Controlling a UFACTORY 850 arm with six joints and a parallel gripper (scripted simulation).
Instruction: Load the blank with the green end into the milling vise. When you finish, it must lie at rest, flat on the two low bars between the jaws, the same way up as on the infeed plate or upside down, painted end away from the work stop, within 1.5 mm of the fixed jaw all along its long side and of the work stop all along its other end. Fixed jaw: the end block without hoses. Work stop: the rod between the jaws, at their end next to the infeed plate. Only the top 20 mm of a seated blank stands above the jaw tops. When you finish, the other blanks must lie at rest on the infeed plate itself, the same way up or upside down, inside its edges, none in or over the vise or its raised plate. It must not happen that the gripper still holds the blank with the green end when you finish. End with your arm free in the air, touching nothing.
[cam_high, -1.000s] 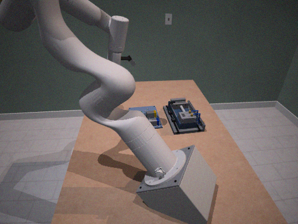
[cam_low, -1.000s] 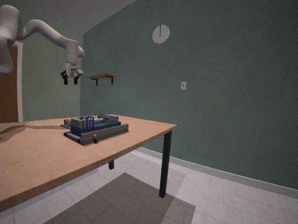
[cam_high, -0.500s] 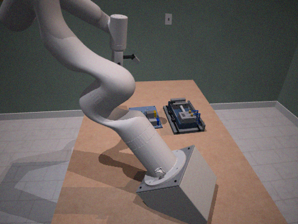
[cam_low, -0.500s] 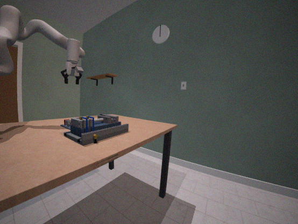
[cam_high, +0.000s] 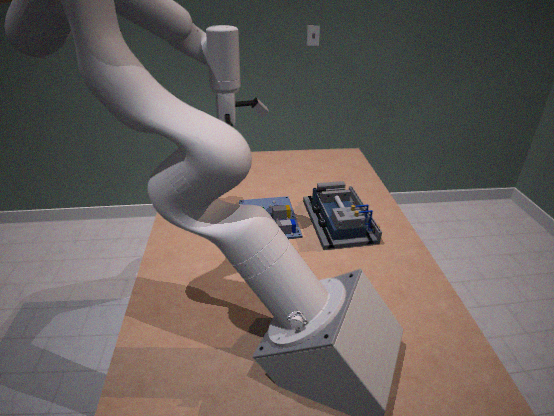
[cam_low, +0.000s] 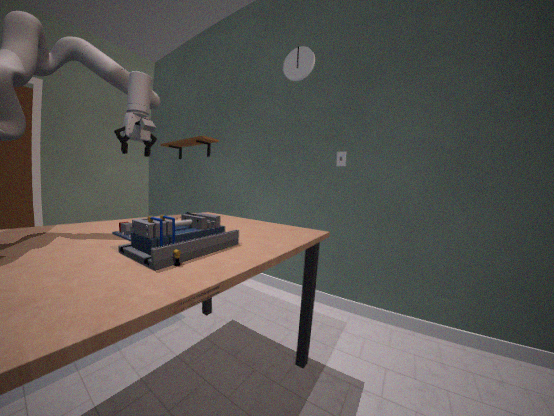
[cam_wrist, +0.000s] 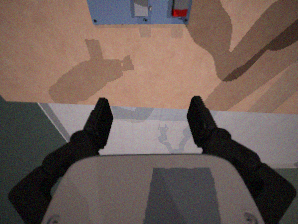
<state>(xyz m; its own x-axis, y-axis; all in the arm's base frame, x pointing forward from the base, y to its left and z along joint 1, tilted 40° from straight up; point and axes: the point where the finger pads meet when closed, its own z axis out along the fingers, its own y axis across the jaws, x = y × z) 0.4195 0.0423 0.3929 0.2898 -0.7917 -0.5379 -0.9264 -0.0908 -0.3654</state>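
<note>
"Where are the jaws (cam_high: 227, 120) (cam_low: 136, 153) (cam_wrist: 150, 107), starting from the left?"

"High above the table (cam_high: 450, 340) (cam_low: 100, 300) (cam_wrist: 30, 65), fingers spread wide apart, with nothing between them."

"And the green-ended blank?"

"I can't pick out its green end. The infeed plate (cam_high: 260, 202) (cam_wrist: 120, 16) lies right of the jaws in the top view, in from the table's left edge, and the arm (cam_high: 270, 260) (cam_low: 90, 55) covers part of it."

"What can you read on that plate?"

"A yellow-ended blank (cam_high: 280, 212), with a blue-ended blank (cam_high: 285, 227) beside it, nearer the robot's base. The wrist view shows a red-ended blank (cam_wrist: 180, 7) too."

"Farther right?"

"The milling vise (cam_high: 350, 243) (cam_low: 195, 250), near the table's right edge. Blue hoses (cam_high: 370, 217) (cam_low: 173, 231) rise at its end toward the base."
</note>
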